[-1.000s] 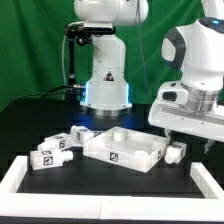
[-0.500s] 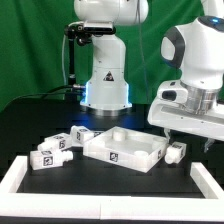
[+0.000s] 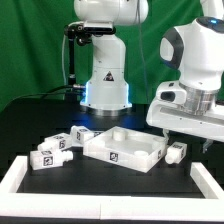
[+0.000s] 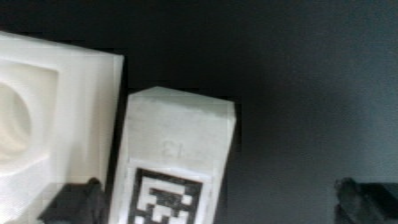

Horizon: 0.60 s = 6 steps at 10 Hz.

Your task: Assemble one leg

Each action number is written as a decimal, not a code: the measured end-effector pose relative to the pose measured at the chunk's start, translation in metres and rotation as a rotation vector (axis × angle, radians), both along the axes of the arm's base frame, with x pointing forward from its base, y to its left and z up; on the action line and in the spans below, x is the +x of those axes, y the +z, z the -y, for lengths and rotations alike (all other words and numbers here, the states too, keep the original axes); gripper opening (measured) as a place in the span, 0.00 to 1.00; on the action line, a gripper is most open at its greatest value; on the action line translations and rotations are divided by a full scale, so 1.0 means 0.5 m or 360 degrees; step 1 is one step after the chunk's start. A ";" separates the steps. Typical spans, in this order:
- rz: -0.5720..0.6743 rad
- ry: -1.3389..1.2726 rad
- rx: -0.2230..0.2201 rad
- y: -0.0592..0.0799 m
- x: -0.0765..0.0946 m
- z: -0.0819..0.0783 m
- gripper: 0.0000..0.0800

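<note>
your gripper (image 4: pixel 217 200) hangs fingers apart over the leg (image 4: pixel 175 150) just beside the panel (image 4: pixel 54 100), probably lining up a grab

The exterior view shows two robot arms (image 3: pixel 105 75) and one large white tabletop panel (image 3: pixel 125 148), with a single tag visible on its front wall. There are four small white legs. Three are clustered on the exterior view's left: one leg (image 3: pixel 43 158), a second leg (image 3: pixel 62 144) and a third leg (image 3: pixel 81 133), though they partly blur together. A fourth leg (image 3: pixel 176 152) lies alone on the exterior view's right. One white border (image 3: pixel 100 197) edges the table. The wrist view shows one gripper (image 4: pixel 217 198) with two dark fingertips (image 4: pixel 71 200), one leg with one tag, and one corner of the panel.
</note>
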<state>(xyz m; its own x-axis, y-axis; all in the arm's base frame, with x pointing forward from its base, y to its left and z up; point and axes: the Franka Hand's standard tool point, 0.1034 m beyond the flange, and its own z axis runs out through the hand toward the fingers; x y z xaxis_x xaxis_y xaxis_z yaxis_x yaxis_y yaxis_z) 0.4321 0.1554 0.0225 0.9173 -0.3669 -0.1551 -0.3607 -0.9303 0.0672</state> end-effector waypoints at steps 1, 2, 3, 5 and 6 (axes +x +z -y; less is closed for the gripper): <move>-0.0001 0.0000 -0.0001 -0.002 0.000 0.001 0.81; -0.0003 -0.0001 -0.0002 -0.006 -0.002 0.001 0.81; -0.0010 -0.0001 -0.0005 -0.011 -0.003 0.002 0.81; -0.0010 0.0005 -0.0005 -0.018 0.002 -0.005 0.81; -0.0010 0.0007 -0.0005 -0.018 0.003 -0.006 0.81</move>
<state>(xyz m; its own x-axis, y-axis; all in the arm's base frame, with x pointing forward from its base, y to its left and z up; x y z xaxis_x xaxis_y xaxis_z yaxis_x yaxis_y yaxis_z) 0.4338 0.1585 0.0136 0.9180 -0.3630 -0.1598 -0.3559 -0.9317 0.0721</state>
